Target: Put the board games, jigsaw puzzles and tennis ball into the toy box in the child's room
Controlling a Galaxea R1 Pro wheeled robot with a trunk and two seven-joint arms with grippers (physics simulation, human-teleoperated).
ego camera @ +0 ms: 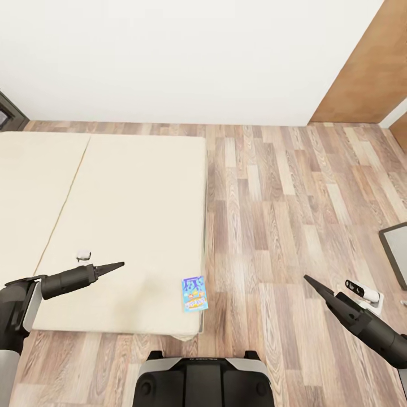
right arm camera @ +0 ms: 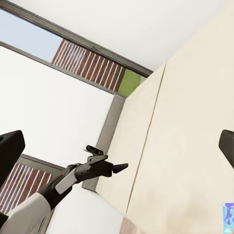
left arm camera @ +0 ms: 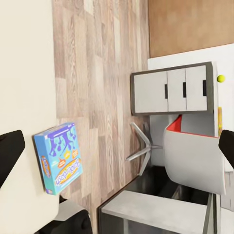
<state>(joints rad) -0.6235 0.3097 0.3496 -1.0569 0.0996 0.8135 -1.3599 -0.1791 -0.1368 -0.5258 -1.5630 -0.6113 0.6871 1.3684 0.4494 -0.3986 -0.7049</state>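
Note:
One board game (ego camera: 194,294), a small blue box with cartoon print, lies on the bed (ego camera: 124,226) at the beige mattress's near right corner. It also shows in the left wrist view (left arm camera: 59,157) and at the edge of the right wrist view (right arm camera: 228,217). My left gripper (ego camera: 116,264) hovers over the mattress to the left of the box, open and empty, its fingers (left arm camera: 9,155) wide apart. My right gripper (ego camera: 311,281) hangs over the floor to the right of the bed, open and empty. A tennis ball (left arm camera: 221,78) rests on the pale table (left arm camera: 229,61) far across the room.
Wood-plank floor (ego camera: 282,215) stretches right of the bed. A grey drawer unit (left arm camera: 170,90) and a grey chair with a red inner side (left arm camera: 195,153) stand by the table. A dark-framed object (ego camera: 395,246) sits at the right edge, and my base (ego camera: 203,379) is at the bed's foot.

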